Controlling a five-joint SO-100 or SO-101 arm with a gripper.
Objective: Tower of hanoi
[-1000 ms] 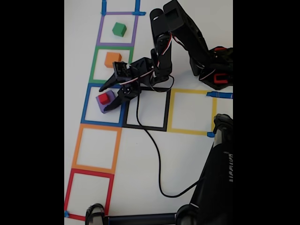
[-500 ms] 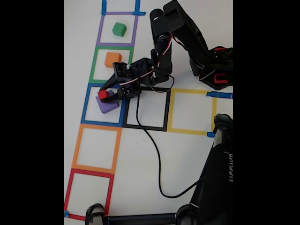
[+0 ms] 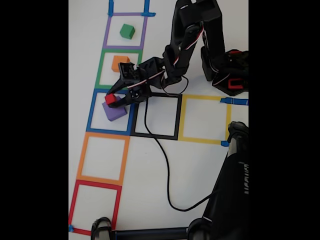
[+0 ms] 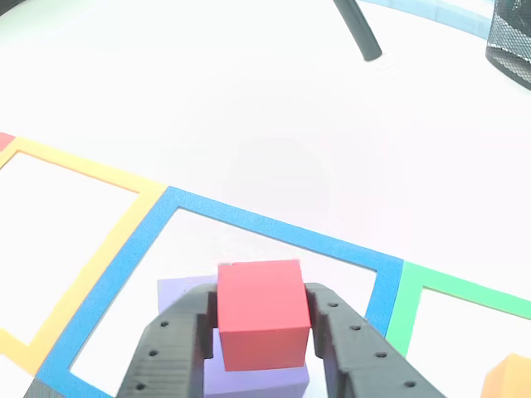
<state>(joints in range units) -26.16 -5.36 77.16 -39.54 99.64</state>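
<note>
The red cube (image 4: 260,313), smooth and matte, sits pinched between the gripper's (image 4: 260,332) ribbed black fingers (image 4: 176,348) over the purple cube (image 3: 115,112). The fixed view shows the green cube (image 3: 127,31) and orange cube (image 3: 118,62) in their own tape squares.

Purple cube (image 4: 182,292) mostly hiding behind red cube (image 4: 261,313) and gripper (image 4: 264,332) fingers in other view; its lower part running off bottom edge. Orange cube (image 4: 513,378) showing only corner at bottom right edge. In fixed view, orange cube (image 3: 118,62) partly hiding behind arm (image 3: 150,70). Black object (image 3: 235,190) running off bottom edge, unidentifiable.
</note>
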